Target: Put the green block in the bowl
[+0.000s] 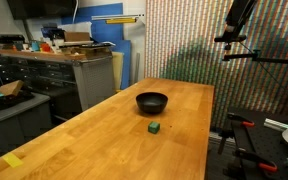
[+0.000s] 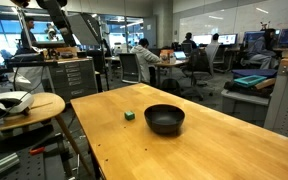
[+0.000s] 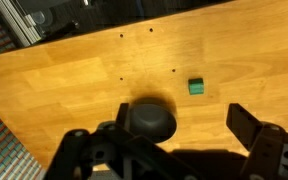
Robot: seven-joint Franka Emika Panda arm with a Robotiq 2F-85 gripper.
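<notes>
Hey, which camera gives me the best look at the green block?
The wrist view: it looks down on the green block, largest here and unobstructed, just apart from the bowl. Both exterior views show it only as a small green cube near the bowl.

- The gripper (image 3: 177, 112) was cut off by the wrist view's bottom edge.
- Its body hid the near rim of the bowl (image 3: 149, 115).
- The green block (image 1: 155, 127) was too small for detail in the exterior views.

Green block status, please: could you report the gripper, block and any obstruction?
Gripper open, empty, above the table. Green block on the table beside the bowl, not touching. Nothing between them.
</notes>
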